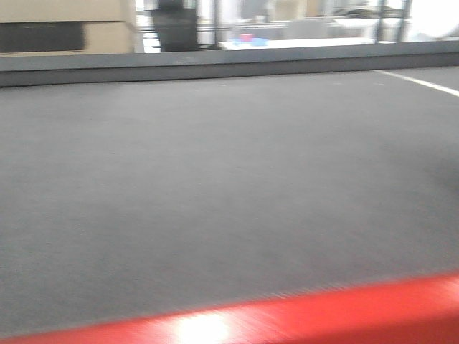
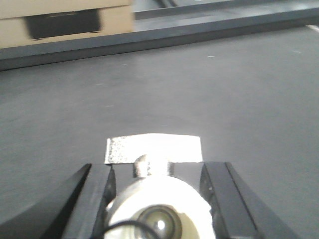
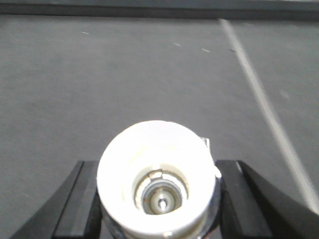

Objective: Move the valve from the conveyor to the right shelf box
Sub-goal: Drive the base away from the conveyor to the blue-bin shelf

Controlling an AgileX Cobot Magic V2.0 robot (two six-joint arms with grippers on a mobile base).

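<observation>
Each wrist view shows a valve held between black jaws. My left gripper (image 2: pixel 158 172) is shut on a valve (image 2: pixel 159 204); its white cap faces the camera and a short stem with a flat silvery tab (image 2: pixel 153 148) points forward. My right gripper (image 3: pixel 158 168) is shut on a second valve (image 3: pixel 124 164), whose white cap hides the metal body. Both hang just above the dark grey conveyor (image 1: pixel 215 179). Neither gripper appears in the front view. The right shelf and its box are out of view.
A dark rail (image 1: pixel 215 68) runs along the conveyor's far edge. A red edge (image 1: pixel 323 308) crosses the front view's bottom. A white line (image 3: pixel 264 104) runs across the belt on the right. A cardboard box (image 2: pixel 65 20) stands beyond the rail at left.
</observation>
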